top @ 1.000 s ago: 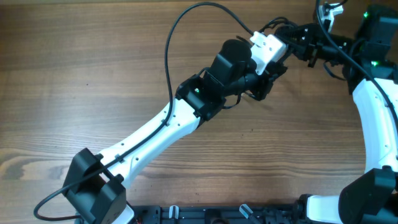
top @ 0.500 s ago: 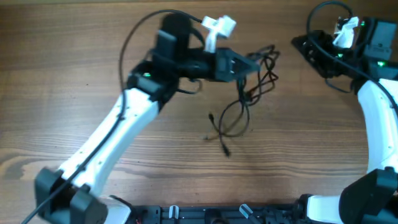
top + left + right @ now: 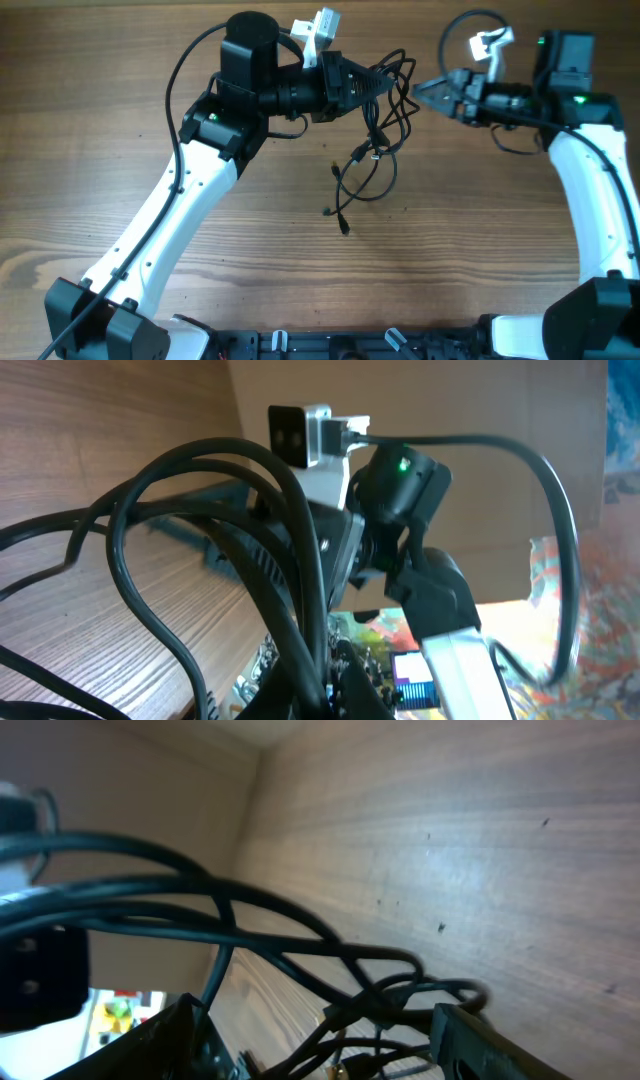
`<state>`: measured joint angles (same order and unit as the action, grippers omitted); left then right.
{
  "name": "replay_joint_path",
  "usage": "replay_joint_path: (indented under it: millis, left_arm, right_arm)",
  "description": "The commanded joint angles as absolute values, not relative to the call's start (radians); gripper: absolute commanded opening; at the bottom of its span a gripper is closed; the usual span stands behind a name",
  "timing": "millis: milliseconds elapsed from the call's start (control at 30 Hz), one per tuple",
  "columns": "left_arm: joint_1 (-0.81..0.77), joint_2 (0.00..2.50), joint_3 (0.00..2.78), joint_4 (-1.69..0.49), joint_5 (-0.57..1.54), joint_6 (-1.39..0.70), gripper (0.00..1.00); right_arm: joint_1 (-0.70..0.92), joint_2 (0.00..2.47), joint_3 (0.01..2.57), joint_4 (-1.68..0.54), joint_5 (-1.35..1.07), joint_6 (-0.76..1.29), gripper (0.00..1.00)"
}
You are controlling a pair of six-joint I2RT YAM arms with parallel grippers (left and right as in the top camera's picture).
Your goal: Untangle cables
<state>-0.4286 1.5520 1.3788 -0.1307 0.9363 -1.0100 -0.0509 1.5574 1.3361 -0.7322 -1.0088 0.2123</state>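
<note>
overhead | left pincer (image 3: 374,86) clenched on thin black looped cables (image 3: 380,130) | right pincer (image 3: 424,94) splayed | grained wood table (image 3: 100,110)

cables (image 3: 378,140) plug ends too small, left gripper (image 3: 374,86) tips hidden in tangle, R-wrist view blurry
</note>
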Motion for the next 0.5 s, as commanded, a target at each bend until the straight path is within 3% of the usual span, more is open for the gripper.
replay_joint_path:
  millis: [0, 100, 200, 333, 467]
  left_arm:
    - [-0.421, 1.551, 1.393, -0.123, 0.914, -1.034, 0.04]
    - [-0.42, 1.551, 1.393, -0.12, 0.915, -1.034, 0.04]
    - [-0.413, 1.551, 1.393, -0.103, 0.915, -1.081, 0.04]
    - [-0.379, 1.551, 1.393, -0.027, 0.935, -1.17, 0.04]
    - [-0.355, 1.55, 1.393, -0.019, 0.957, -1.172, 0.04]
  right_arm:
    - [0.024, 1.565, 1.334, -0.722, -0.958, 0.245, 0.76]
    - [0.062, 1.565, 1.333, -0.709, -0.914, 0.277, 0.74]
    - [0.098, 1.567, 1.333, -0.749, -0.779, 0.324, 0.65]
    - [0.115, 1.595, 1.333, -0.771, -0.686, 0.404, 0.35]
    - [0.112, 1.598, 1.333, -0.77, -0.477, 0.427, 0.2]
